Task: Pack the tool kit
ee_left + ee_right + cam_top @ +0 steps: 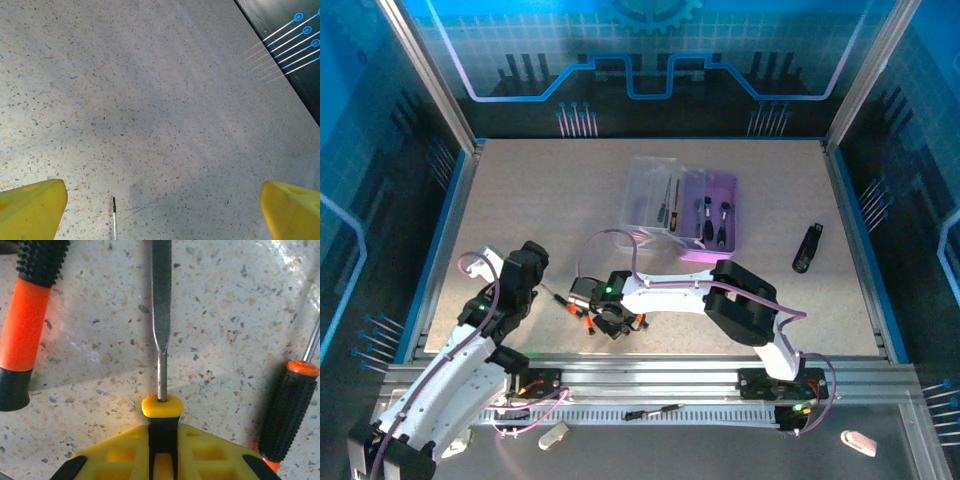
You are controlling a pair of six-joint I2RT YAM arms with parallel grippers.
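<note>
speckled beige tabletop (pixel 520 220) | open plastic tool case, purple base, clear lid (pixel 720 190): back centre, part filled (several tools inside) | left claw (pixel 161 207): wide, empty | right claw (pixel 162 440): gripping yellow-and-black-handled steel file (pixel 161 340) near front edge | orange-and-black screwdrivers (pixel 24 325): loose beside it, unpacked

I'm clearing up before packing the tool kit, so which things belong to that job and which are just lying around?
Part of the job: purple case; screwdrivers inside it; loose orange-handled screwdrivers; yellow-handled tool.
Lying about: black object right of the case; white objects at the front.
</note>
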